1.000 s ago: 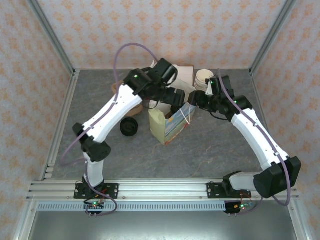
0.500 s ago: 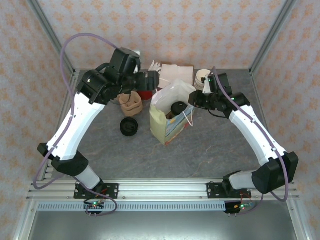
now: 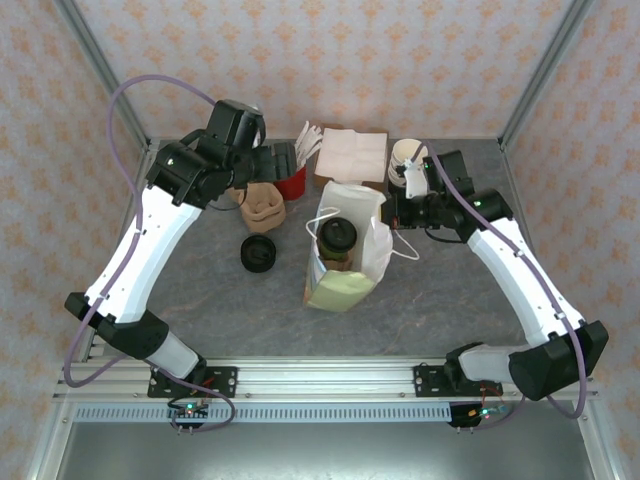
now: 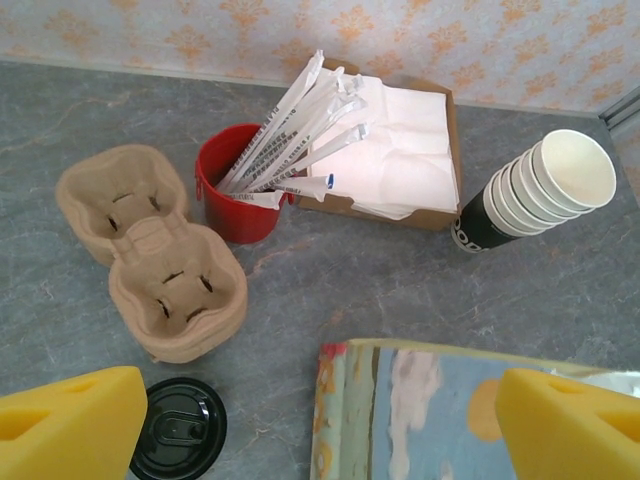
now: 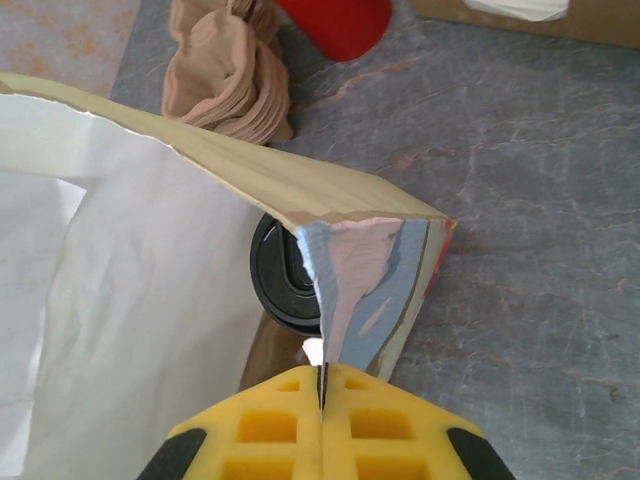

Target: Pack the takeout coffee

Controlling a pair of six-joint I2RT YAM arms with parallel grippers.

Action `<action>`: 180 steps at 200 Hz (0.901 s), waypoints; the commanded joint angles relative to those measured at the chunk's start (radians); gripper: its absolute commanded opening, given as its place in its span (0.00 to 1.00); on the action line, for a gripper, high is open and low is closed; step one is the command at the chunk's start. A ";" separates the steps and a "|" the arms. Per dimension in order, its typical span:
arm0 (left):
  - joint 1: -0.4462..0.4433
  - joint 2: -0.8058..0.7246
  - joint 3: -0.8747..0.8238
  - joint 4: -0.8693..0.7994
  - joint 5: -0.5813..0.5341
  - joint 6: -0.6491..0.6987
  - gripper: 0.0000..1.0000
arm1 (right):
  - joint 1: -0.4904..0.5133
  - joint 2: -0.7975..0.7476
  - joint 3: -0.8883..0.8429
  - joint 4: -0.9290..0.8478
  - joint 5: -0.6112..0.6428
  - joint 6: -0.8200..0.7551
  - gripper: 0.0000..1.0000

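Takeout coffee (image 3: 337, 236) now sits inside the paper bag (image 3: 345, 285) at the centre of the top view, black lid up, visible through the open mouth. Left gripper (image 3: 283, 162) has pulled off the bag to the upper left, over the red cup of wrapped straws (image 3: 292, 184) and the pulp cup carriers (image 3: 260, 204). Its yellow pads (image 4: 70, 425) are spread wide, nothing between them. Right gripper (image 5: 322, 388) has just snapped together on the bag's top rim, pads pressed flat, pinching only paper. The bag has swung from leaning right to standing more upright. Black lids (image 3: 257, 254) lie left of the bag; cup stack (image 3: 405, 158) and napkin box (image 3: 352, 153) sit behind it. Reads as drop done, cup released. What's left is probably steadying or closing the bag.
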 commanded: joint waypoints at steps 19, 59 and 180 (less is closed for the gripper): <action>0.009 0.035 0.010 0.033 0.048 -0.015 0.90 | 0.006 -0.005 0.065 -0.079 -0.053 -0.068 0.03; 0.009 0.066 0.000 0.053 0.082 -0.038 0.90 | 0.006 0.008 0.084 -0.088 -0.036 -0.075 0.04; 0.081 0.345 0.210 0.010 -0.069 -0.020 0.86 | -0.004 0.073 0.111 0.020 0.006 0.075 0.33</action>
